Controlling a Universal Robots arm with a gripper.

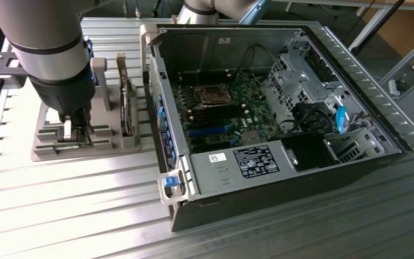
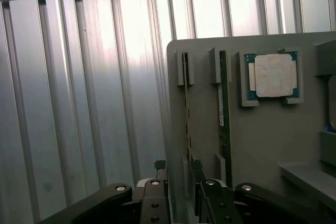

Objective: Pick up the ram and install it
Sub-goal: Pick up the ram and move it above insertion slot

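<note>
- Wrist view: down at the near end of the gray holder (image 2: 262,145), the gripper (image 2: 181,195) set low.
- Jaws spread apart, with one finger (image 2: 154,203) on one side of a thin green stick and the other finger (image 2: 202,195) on the opposite side; nothing clamped, a gap showing beside the stick.
- Between those fingers, the ram (image 2: 186,108), standing on edge in its slot in the holder.
- Just beside it, in a parallel slot, a second ram stick (image 2: 224,114), also on edge.
- Past that stick, a square CPU chip (image 2: 273,75) lying flat in its own recess.
- Exterior view: arm reaching straight down into the holder at the exterior view's left, on a slatted metal table (image 1: 70,205).
- Upright expansion card (image 1: 125,102) in the same holder, between the gripper and the computer case (image 1: 279,208).
- Case lying open, motherboard (image 1: 247,94) exposed, well apart from the ram.
</note>
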